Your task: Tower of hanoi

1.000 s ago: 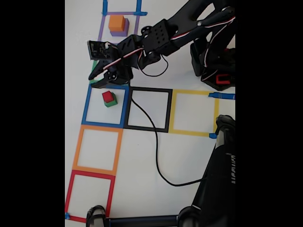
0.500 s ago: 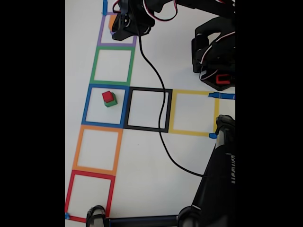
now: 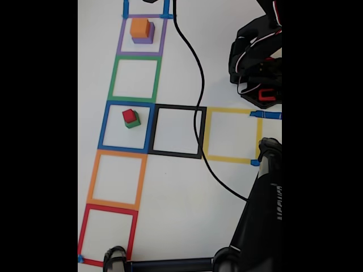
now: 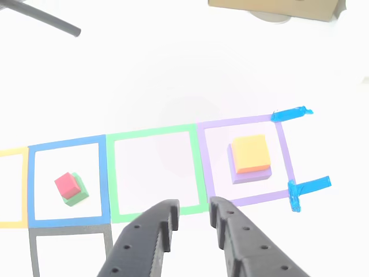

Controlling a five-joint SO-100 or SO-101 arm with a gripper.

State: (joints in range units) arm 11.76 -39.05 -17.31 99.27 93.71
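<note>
The tower of hanoi stands as two stacks. An orange cube [image 3: 140, 26] sits on a purple cube [image 3: 144, 39] inside the purple taped square; the other view shows the same orange cube [image 4: 251, 153] and purple cube [image 4: 242, 175]. A red cube [image 3: 130, 115] rests on a green cube [image 3: 134, 123] in the blue square, seen again as red cube [image 4: 67, 184] and green cube [image 4: 79, 196]. My gripper [image 4: 193, 209] hovers open and holds nothing, above the border between the green and purple squares, short of the orange cube.
Taped squares run in a column: green [image 3: 135, 58], blue, orange [image 3: 116, 153], red [image 3: 109, 208], with black [image 3: 177, 107] and yellow [image 3: 232, 110] beside the blue one. A black cable [image 3: 198, 113] crosses the table. The arm base [image 3: 258, 62] stands right; a dark stand [image 3: 261, 215] sits at the lower right.
The arm swung from the blue square towards the purple square and left the fixed view at the top, uncovering the orange cube. The cubes stayed where they were.
</note>
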